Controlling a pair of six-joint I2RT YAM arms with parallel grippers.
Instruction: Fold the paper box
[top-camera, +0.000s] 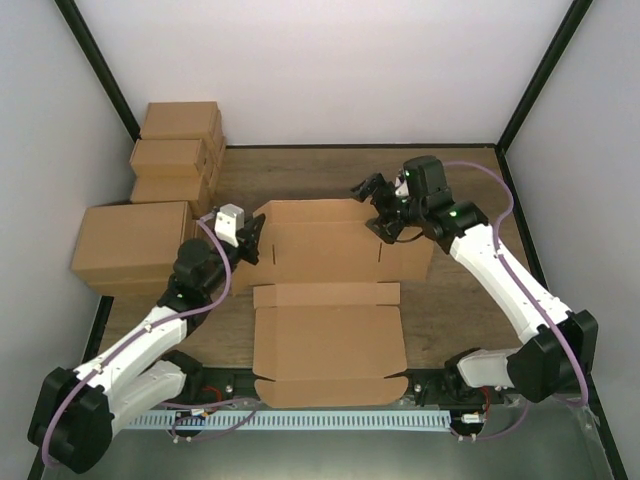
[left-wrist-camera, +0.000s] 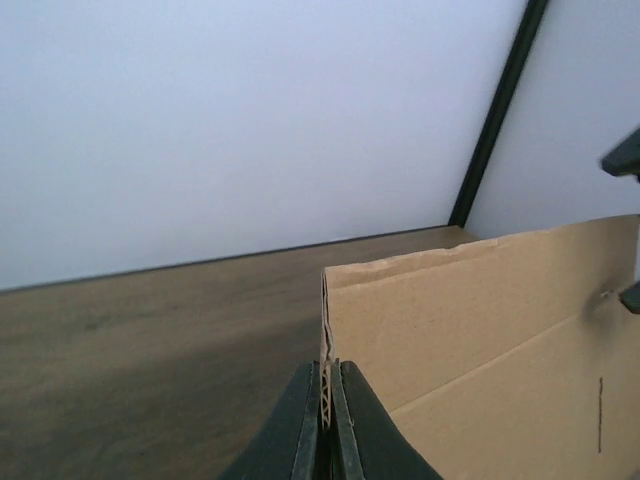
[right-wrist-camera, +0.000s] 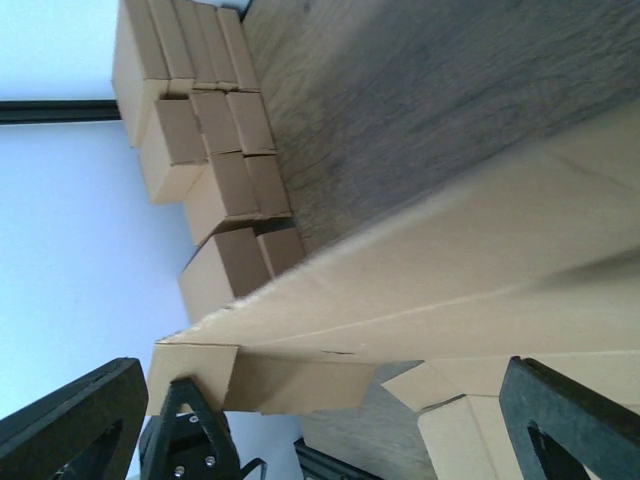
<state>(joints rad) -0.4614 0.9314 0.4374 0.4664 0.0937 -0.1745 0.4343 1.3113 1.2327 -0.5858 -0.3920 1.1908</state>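
Overhead view of a wooden surface (top-camera: 460, 300) with the paper box (top-camera: 330, 340) lying at its middle, between two robot arms. Its broad front panel lies flat toward the arm bases, while the rear section stands partly raised into walls. The left gripper (left-wrist-camera: 328, 372) is closed tight on the raised left wall, pinching the corrugated edge between its fingers, as its wrist view shows. The right gripper (top-camera: 378, 207) is spread as wide as it goes and holds nothing. It hovers at the rear right corner, and its wrist view shows a cardboard wall running between the two fingers, neither of them closed on it. A stack of smaller cartons (top-camera: 175, 150) sits at the far left, well apart from the work. The step in hand appears to be raising and squaring the side walls. To do it well, the left gripper should probably hold its wall upright as an anchor. The right gripper would then settle over the right wall's top edge, close squarely near the crease, and bend along the scored line rather than across it, so the tabs meet their slots and the board does not buckle.
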